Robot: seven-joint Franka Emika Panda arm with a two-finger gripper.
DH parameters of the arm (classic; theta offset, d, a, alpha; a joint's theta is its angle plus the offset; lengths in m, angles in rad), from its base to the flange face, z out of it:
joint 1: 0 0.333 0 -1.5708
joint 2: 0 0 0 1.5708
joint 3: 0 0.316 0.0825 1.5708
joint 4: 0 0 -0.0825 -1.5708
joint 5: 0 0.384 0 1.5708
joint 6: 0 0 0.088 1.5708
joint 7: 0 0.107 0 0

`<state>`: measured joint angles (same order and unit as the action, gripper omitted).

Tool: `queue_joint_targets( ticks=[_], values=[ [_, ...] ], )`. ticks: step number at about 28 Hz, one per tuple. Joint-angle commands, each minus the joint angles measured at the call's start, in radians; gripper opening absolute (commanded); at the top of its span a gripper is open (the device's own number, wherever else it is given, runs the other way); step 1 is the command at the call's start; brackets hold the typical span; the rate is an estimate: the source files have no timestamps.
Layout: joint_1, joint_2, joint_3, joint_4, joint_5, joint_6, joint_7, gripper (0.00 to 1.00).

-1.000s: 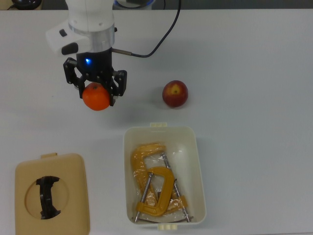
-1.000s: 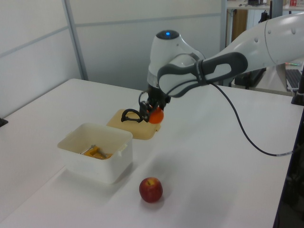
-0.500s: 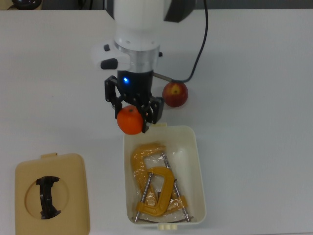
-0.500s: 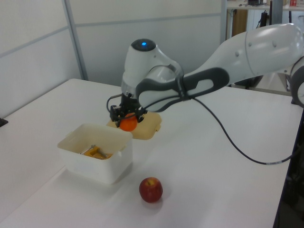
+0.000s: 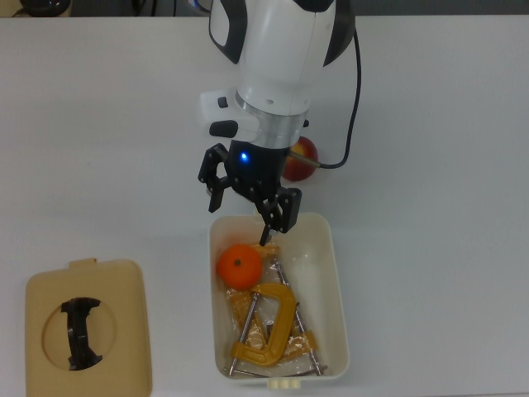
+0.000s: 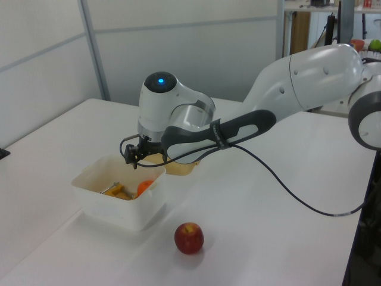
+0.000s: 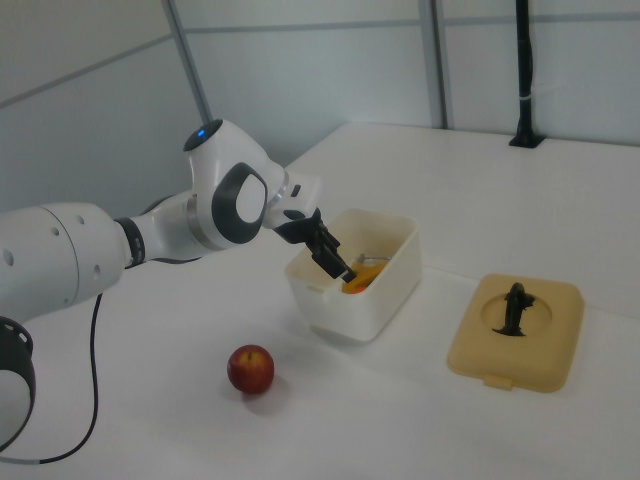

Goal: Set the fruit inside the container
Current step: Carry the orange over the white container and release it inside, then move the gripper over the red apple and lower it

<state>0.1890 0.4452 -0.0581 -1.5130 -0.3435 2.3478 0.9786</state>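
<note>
The orange mandarin (image 5: 240, 266) sits inside the cream-white container (image 5: 339, 281), in its end toward the top view's top, against the yellow clamps. It shows as an orange patch (image 6: 144, 187) over the rim in the left view. My gripper (image 5: 250, 197) hangs open just above that end of the container, holding nothing; it is also seen in the right view (image 7: 331, 251). The dark red apple (image 5: 306, 152) rests on the table beyond the container, partly hidden by my arm in the top view. The apple is fully visible in the left view (image 6: 189, 238) and the right view (image 7: 250, 369).
Yellow metal clamps (image 5: 266, 322) fill much of the container's floor. The flat beige lid (image 5: 88, 327) with a black handle lies on the table at the top view's lower left. A black cable (image 5: 357, 91) trails from my wrist.
My gripper carried the mandarin from the top view's upper left to over the container and opened. The mandarin has left the fingers and now lies in the container.
</note>
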Motion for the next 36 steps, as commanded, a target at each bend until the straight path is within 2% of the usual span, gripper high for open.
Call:
queue_joint_targets(
  ticks=[1,3,4,7,8,9,10,14,17,22,25,29,31,36],
  values=[
    [0.007,-0.029,-0.009,0.004,-0.006,0.004,0.008,1.00],
    [0.007,-0.057,-0.006,-0.018,-0.005,-0.002,-0.035,1.00],
    [0.009,-0.086,0.007,-0.059,0.015,-0.005,-0.108,1.00],
    [0.009,-0.126,0.032,-0.107,0.078,-0.050,-0.240,1.00],
    [0.009,-0.134,0.032,-0.111,0.107,-0.077,-0.283,1.00],
    [0.009,-0.140,0.037,-0.112,0.160,-0.146,-0.367,1.00],
    [0.009,-0.141,0.041,-0.112,0.184,-0.181,-0.412,1.00],
    [0.009,-0.141,0.073,-0.115,0.230,-0.293,-0.538,1.00],
    [0.009,-0.143,0.087,-0.131,0.230,-0.314,-0.551,1.00],
    [0.010,-0.151,0.107,-0.205,0.209,-0.305,-0.571,1.00],
    [0.010,-0.154,0.124,-0.236,0.172,-0.292,-0.575,1.00],
    [0.012,-0.172,0.141,-0.285,0.161,-0.259,-0.574,1.00],
    [0.020,-0.189,0.147,-0.331,0.143,-0.228,-0.566,1.00],
    [0.030,-0.191,0.164,-0.389,0.098,-0.187,-0.532,1.00]
  ],
)
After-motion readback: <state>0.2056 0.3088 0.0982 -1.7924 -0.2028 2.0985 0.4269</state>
